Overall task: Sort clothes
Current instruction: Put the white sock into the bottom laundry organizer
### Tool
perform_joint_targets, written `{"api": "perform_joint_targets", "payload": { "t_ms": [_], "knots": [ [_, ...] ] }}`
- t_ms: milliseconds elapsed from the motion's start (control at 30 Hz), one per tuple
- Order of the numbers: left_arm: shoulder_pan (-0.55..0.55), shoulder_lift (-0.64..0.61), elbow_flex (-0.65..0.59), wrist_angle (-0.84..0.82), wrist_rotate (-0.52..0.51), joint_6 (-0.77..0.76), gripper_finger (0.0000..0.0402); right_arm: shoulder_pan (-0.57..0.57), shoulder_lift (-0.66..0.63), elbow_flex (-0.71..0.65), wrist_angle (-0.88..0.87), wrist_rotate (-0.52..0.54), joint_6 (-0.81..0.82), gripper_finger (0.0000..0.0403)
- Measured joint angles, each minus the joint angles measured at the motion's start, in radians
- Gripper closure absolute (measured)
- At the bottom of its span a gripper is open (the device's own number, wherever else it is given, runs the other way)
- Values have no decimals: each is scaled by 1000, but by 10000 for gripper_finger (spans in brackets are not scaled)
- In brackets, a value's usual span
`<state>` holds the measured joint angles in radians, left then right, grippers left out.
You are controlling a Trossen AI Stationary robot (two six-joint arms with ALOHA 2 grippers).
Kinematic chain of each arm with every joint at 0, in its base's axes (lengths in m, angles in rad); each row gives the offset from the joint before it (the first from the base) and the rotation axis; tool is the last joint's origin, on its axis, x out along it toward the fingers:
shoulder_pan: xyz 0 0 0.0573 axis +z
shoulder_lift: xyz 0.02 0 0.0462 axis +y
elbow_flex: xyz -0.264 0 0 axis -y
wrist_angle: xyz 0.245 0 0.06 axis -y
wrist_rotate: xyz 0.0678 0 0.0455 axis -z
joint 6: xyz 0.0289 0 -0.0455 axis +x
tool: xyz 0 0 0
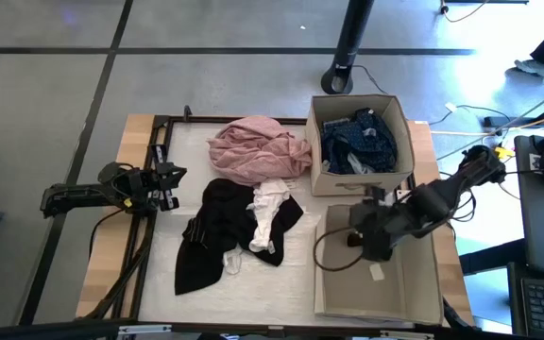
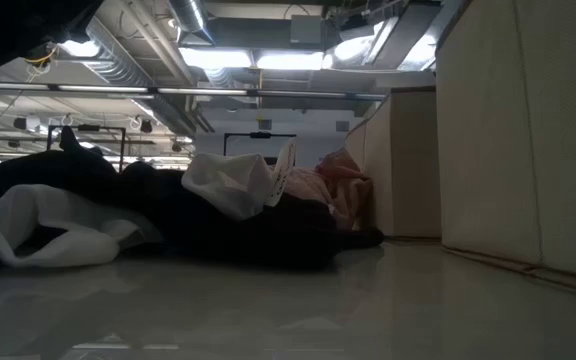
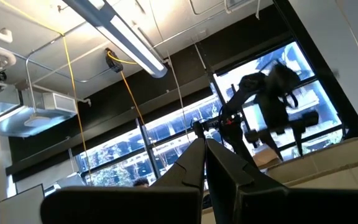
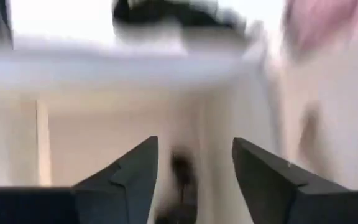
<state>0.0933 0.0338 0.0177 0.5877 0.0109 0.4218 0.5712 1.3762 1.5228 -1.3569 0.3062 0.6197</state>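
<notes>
Dark right end effector (image 1: pixel 365 238): fingers spread apart, empty, over the near cardboard box (image 1: pixel 423 293) at the table's right edge. Left end effector (image 1: pixel 171 179): fingers pressed together, at the left edge. Clothes: black piece (image 1: pixel 217 227), pink piece (image 1: pixel 253 149), white socks (image 1: pixel 268 212) mid-table.

Pink piece (image 1: pixel 256 148), black pieces (image 1: pixel 213 229), white socks (image 1: pixel 268 214), beige boxes (image 1: pixel 321 178).

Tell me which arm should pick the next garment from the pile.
Probably the right. Its open pincer hangs empty over the near box, right beside the black pieces and white piece. The left pincer, shut, sits at the table's left edge, pointing away upward.
</notes>
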Motion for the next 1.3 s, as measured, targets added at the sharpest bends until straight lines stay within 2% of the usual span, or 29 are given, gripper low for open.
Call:
{"api": "perform_joint_targets", "payload": {
  "t_ms": [100, 200, 333, 467, 733, 900, 1167, 1300],
  "knots": [
    [0, 0, 0, 0, 0, 0, 396, -20, -1, 7, 209, 177, -239, 182],
    [0, 0, 0, 0, 0, 1, 396, -61, 19, -23, 462, 254, -542, 178],
    [0, 0, 0, 0, 0, 4, 396, -134, 104, -36, 722, 257, -827, 178],
    [0, 0, 0, 0, 0, 4, 396, -210, 207, -36, 914, 164, -1011, 178],
    [0, 0, 0, -1, 0, 5, 396, -326, 400, -36, 1232, -40, -1125, 178],
    [0, 0, 0, 2, 0, 5, 396, -378, 501, -36, 1373, -110, -1125, 178],
    [0, 0, 0, 0, 0, 6, 396, -416, 605, -36, 1409, -143, -1125, 178],
    [0, 0, 0, -2, 0, 5, 396, -415, 607, -35, 1306, -147, -1153, 178]
  ]
}}
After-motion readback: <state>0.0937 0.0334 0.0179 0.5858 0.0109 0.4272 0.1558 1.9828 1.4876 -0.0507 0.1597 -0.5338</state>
